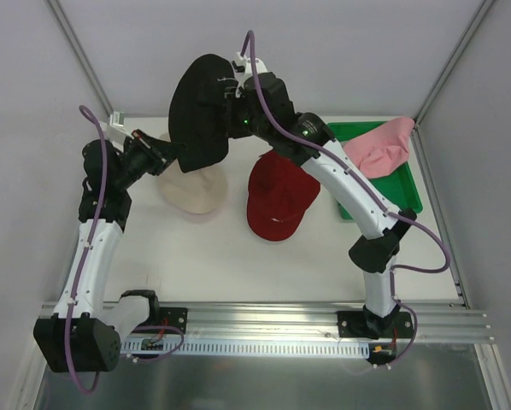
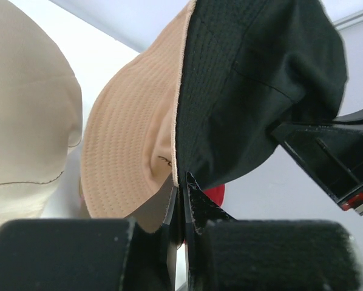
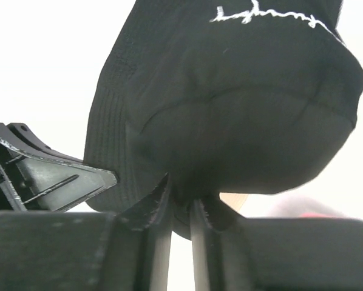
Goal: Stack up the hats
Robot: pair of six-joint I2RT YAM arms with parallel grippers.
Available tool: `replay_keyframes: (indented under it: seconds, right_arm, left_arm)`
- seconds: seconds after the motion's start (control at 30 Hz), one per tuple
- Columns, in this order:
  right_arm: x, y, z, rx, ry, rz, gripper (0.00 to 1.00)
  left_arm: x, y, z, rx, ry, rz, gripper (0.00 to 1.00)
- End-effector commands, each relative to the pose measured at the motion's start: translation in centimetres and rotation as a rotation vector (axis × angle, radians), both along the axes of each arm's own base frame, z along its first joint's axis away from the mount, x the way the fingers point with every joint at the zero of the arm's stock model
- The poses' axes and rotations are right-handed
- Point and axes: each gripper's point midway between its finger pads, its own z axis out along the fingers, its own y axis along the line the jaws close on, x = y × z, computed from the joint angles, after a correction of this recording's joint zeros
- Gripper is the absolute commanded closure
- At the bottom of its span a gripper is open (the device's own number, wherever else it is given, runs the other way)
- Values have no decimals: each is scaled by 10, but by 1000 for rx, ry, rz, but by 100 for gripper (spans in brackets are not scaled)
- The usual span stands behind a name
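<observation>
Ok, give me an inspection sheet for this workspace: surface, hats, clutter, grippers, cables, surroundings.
Surface: white table, no spills seen.
Hats: black hat held in the air, tan fabric showing inside it; cream hat and red cap on the table; pink hat on the green tray.
Clutter: nothing seen.
Grippers: left gripper has jaws shut on the black hat; right gripper is opening to let go of it.
Cables: a purple cable runs along each arm.
Surroundings: grey walls; metal rail at the near edge.
</observation>
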Motion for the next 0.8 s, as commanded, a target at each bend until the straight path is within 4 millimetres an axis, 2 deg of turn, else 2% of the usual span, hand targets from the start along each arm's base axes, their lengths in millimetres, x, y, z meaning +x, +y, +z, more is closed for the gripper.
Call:
replay_keyframes:
  seconds: [0.0, 0.3, 0.37, 0.57, 0.77]
  right_arm:
    - [1, -9, 42, 67, -111, -43, 80]
    - [1, -12, 45, 79, -124, -60, 64]
    - [1, -13, 43, 73, -122, -61, 63]
    - [-2, -19, 44, 53, -131, -62, 63]
    - [-2, -26, 31, 11, -122, -75, 62]
  left_arm:
    - [2, -3, 14, -46, -38, -12, 100]
    - [7, -4, 16, -246, -62, 1, 100]
    - [8, -2, 22, -252, -100, 8, 100]
    - [17, 25, 35, -292, -173, 65, 100]
    - [21, 57, 28, -321, -193, 117, 100]
